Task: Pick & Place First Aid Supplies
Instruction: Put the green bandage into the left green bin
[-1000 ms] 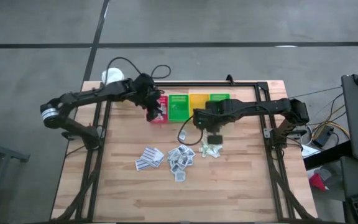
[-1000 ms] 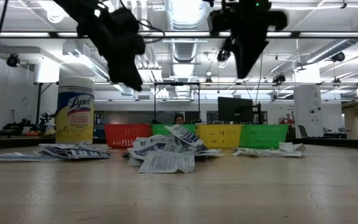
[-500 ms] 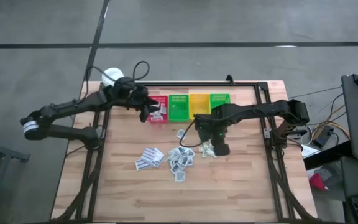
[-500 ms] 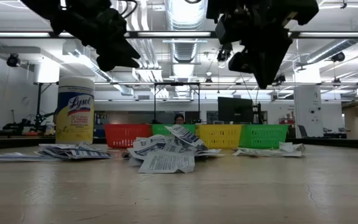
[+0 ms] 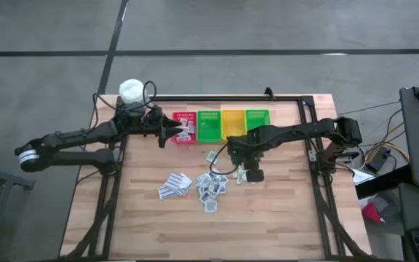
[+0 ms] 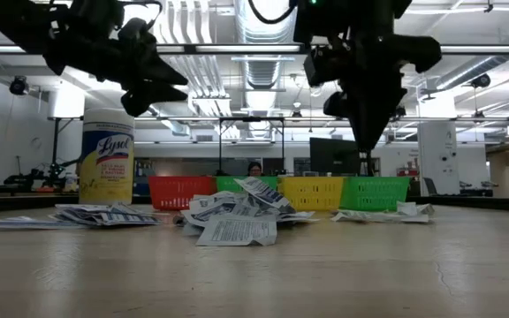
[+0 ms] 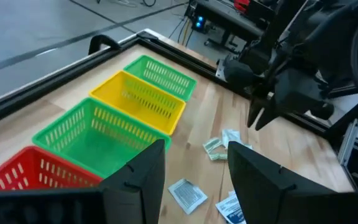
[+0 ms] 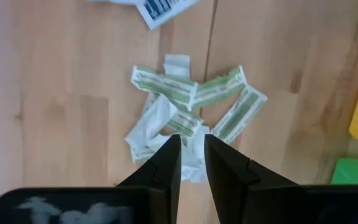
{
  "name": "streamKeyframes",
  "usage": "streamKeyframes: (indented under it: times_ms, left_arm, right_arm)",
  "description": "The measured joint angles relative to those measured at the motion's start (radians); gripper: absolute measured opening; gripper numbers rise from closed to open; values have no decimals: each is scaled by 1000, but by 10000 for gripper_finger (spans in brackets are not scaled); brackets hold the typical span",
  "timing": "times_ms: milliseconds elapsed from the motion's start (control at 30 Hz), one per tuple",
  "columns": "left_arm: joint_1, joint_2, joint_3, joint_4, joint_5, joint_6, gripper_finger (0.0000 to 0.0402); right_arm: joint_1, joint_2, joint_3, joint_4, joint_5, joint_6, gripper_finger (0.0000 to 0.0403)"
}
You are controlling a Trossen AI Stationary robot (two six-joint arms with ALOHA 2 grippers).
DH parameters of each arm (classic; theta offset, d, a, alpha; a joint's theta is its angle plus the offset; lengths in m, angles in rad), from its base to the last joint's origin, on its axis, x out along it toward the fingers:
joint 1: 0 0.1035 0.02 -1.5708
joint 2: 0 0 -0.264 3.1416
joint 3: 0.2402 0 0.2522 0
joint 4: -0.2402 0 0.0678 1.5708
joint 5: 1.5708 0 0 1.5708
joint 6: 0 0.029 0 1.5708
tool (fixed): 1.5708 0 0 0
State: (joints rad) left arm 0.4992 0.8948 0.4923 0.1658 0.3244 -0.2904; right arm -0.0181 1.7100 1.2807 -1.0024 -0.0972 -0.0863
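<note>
"Lysol" reads in blue script on the yellow bottle (image 6: 106, 157); the packets' print is too small to read

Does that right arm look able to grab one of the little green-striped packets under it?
Probably yes. The right pincer hangs right above the green-striped packets, its fingers slightly parted and nothing between them and the pile. The left pincer is off by the red bin.

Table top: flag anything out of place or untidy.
One white packet lies alone on the wood in front of the green bin, apart from the piles. The green-striped packets lie crisscrossed in a loose heap below the right end effector. Nothing looks damaged or spilled.
</note>
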Motion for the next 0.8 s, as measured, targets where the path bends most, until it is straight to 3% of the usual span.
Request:
streamKeyframes:
  times_ms: [267, 567, 800]
  left_arm:
    - [0, -15, -15, 8, 0, -1, 167]
    - [0, -16, -14, 7, -1, -1, 167]
    - [0, -16, -14, 6, -1, -1, 168]
  right_arm:
    - [-2, 0, -110, 129, 6, 47, 68]
    - [-3, 0, -206, 234, 130, 162, 68]
    - [-3, 2, -272, 319, 134, 179, 68]
